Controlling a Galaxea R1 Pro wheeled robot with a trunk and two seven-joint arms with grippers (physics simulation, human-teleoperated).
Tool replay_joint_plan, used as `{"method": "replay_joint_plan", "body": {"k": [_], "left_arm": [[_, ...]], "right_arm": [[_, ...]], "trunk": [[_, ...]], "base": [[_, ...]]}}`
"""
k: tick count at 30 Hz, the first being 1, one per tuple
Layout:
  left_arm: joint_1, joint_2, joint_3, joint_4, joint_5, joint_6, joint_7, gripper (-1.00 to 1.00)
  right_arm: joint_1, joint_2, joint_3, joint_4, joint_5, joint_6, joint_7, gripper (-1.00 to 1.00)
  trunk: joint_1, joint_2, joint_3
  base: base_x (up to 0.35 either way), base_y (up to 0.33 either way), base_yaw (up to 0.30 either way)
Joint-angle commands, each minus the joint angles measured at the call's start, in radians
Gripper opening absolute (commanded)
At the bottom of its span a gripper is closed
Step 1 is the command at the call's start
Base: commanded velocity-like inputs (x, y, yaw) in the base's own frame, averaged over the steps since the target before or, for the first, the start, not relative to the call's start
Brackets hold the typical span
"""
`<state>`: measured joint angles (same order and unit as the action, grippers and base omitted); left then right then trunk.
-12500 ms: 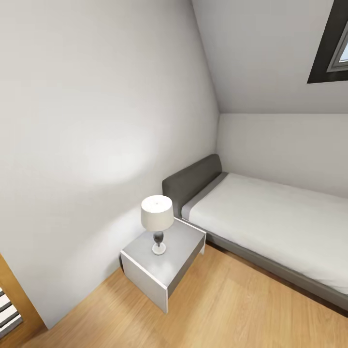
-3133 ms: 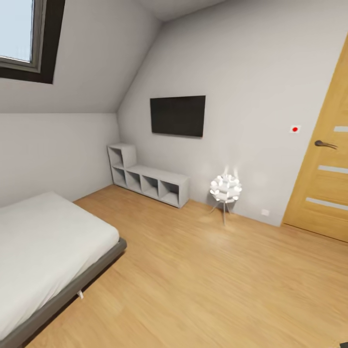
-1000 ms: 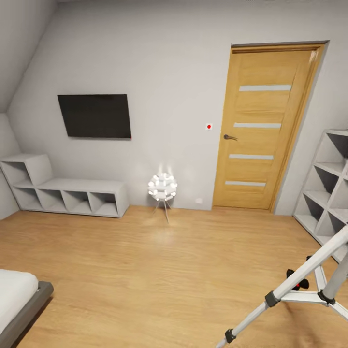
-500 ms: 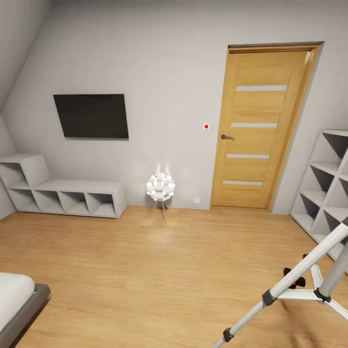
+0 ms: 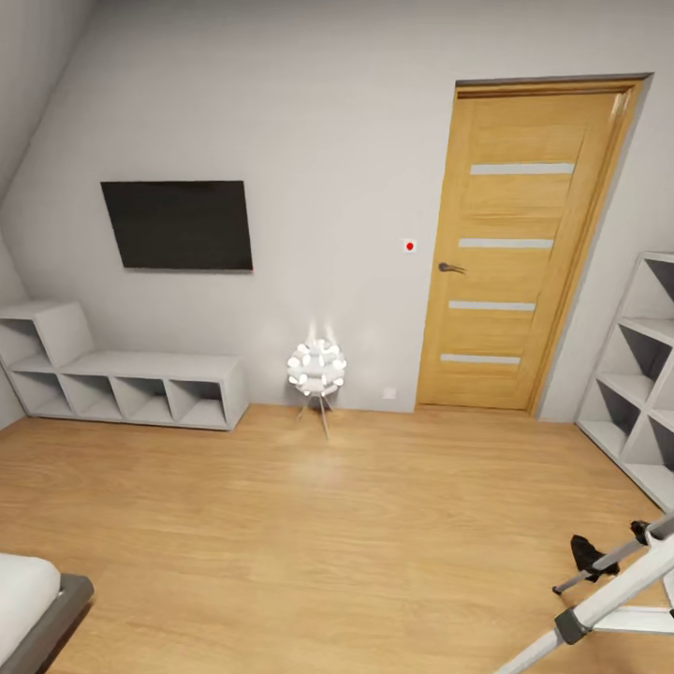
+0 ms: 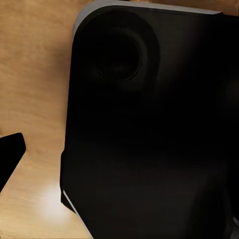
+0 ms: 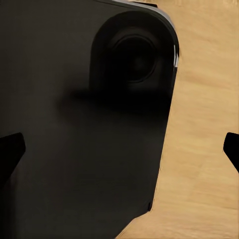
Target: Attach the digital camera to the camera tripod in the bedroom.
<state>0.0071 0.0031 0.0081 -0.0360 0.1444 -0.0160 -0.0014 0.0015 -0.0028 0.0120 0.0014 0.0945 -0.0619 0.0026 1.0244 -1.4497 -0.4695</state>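
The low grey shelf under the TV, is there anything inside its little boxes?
The shelf has open cubbies along the wall, below the TV. The ones facing the head camera look empty. The deepest corners are shadowed, so something tiny could hide there.

1. A black television (image 5: 177, 226) is hanging on the grey wall; a low grey cubby shelf (image 5: 122, 379) is sitting beneath it
2. A glowing white globe lamp (image 5: 316, 367) is standing beside a closed wooden door (image 5: 510, 248)
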Motion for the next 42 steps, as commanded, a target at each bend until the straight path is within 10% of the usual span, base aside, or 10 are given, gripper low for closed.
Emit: {"method": "replay_joint_plan", "body": {"k": [1,42], "left_arm": [[0.001,0.0,0.0,-0.001,0.008,-0.001,0.0,1.0],[0.0,-0.002,0.0,-0.002,0.009,0.002,0.0,1.0]], "right_arm": [[0.0,0.0,0.0,0.0,0.01,-0.003,0.0,1.0],[0.0,0.0,0.002,0.0,0.01,-0.005,-0.003,1.0]], "trunk": [[0.001,0.0,-0.001],[0.001,0.0,-0.001]], "base": [[0.274,0.197,0.0],[0.183,0.283,0.0]]}}
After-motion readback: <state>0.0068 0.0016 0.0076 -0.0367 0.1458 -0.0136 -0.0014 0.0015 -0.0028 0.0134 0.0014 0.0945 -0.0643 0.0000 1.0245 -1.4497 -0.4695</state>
